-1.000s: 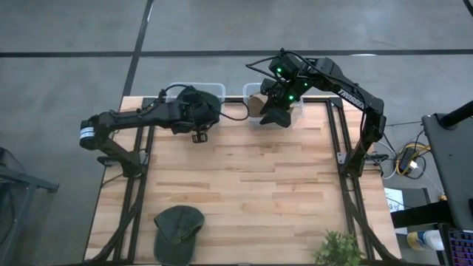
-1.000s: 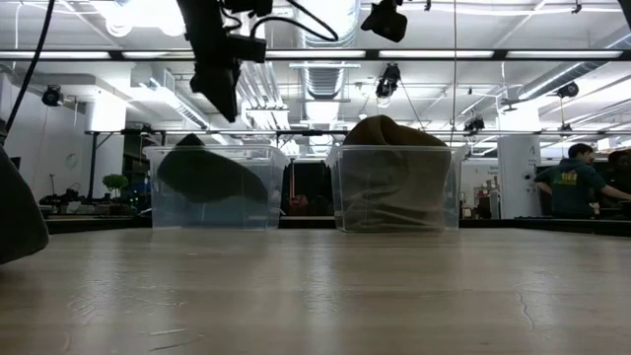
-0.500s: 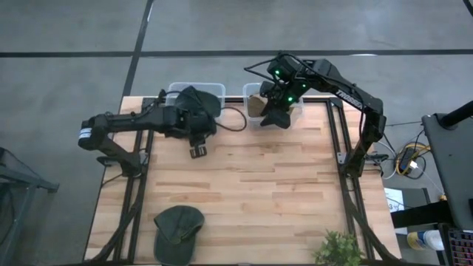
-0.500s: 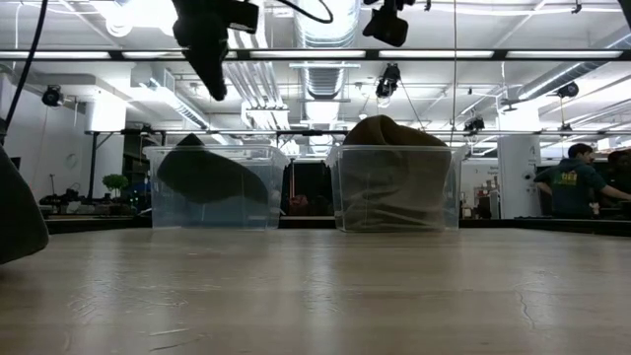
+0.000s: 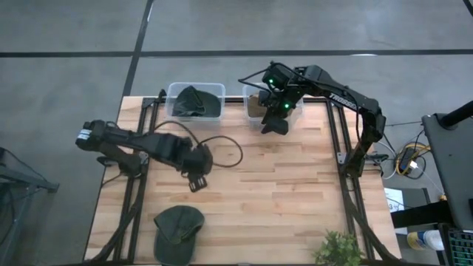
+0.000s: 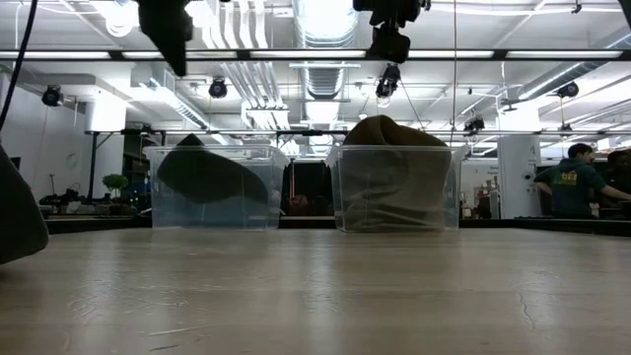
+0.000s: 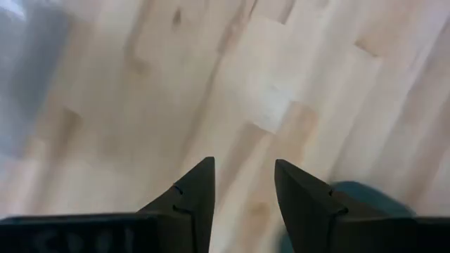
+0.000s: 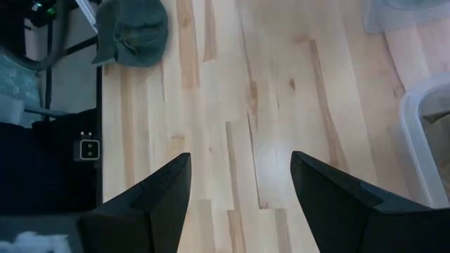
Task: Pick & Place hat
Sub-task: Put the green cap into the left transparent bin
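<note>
A green cap (image 5: 179, 227) lies flat on the wooden table near its near edge, left of centre; the right wrist view shows this cap (image 8: 133, 27) far off, and the low view shows its edge (image 6: 15, 217). A darker green hat (image 5: 195, 101) sits in the left clear bin, a brown hat (image 5: 256, 104) in the right clear bin. My left gripper (image 5: 194, 179) hangs open over bare wood (image 7: 242, 165), between the left bin and the cap. My right gripper (image 5: 273, 126) is open (image 8: 241, 158) just on the near side of the right bin.
Two clear bins stand side by side at the table's far edge, the left bin (image 6: 212, 187) and the right bin (image 6: 394, 187). A potted plant (image 5: 338, 250) stands at the near right corner. Bare wood spans the table's middle and right. A person (image 6: 572, 187) stands far behind.
My left gripper has swung away from the left bin toward the table's near edge, still moving over the wood toward the green cap. My right gripper has lowered a little, staying by the right bin. The hats have stayed where they were.
</note>
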